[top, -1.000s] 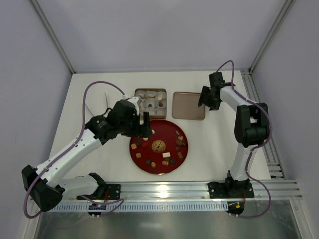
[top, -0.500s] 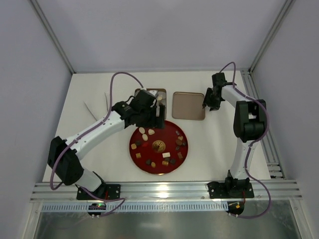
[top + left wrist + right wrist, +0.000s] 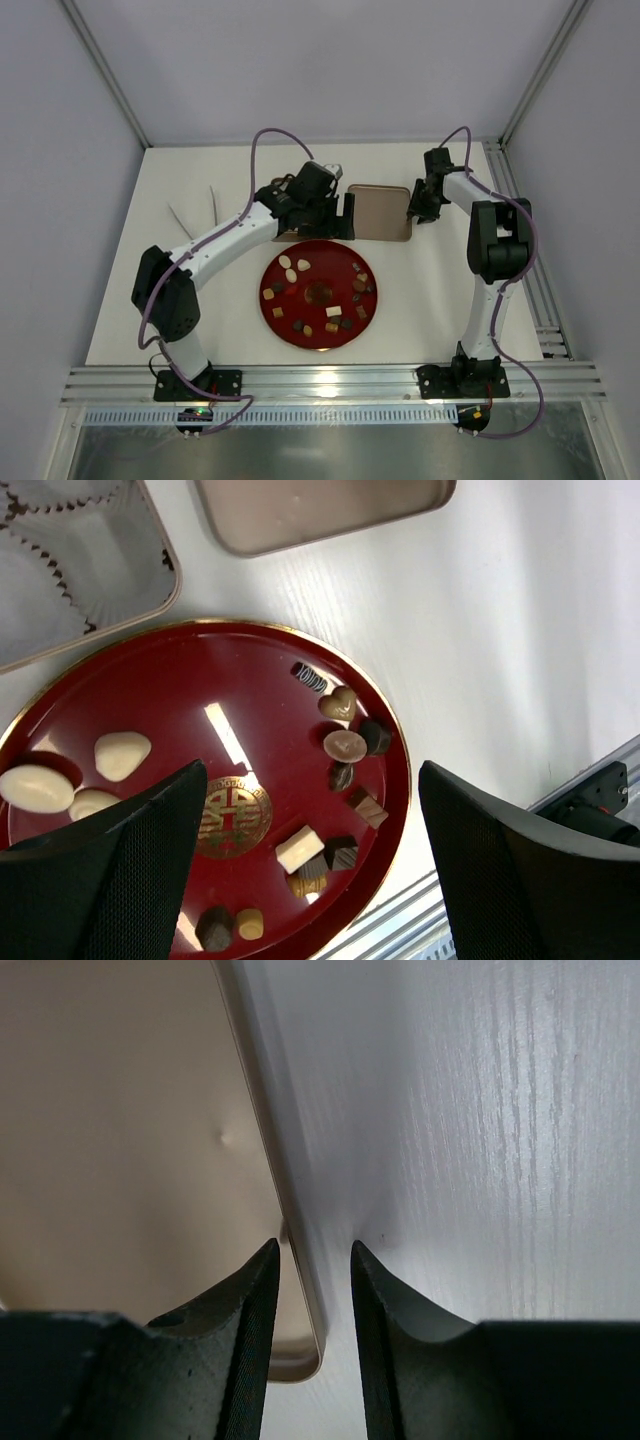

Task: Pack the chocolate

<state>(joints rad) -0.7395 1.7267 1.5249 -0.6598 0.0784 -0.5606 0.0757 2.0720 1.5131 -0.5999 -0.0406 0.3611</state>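
Chocolate (image 3: 345,745) on red plate (image 3: 200,680), lid (image 3: 320,510) beside

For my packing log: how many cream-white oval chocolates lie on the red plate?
3 ovals, clustered at the far left of the red plate: one, another beside it, a third close by. None looks hidden.

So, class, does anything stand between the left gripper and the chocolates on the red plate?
Nothing visible does. In the left wrist view the open left gripper looks straight at the chocolates, uncovered on the red plate, with only air between.
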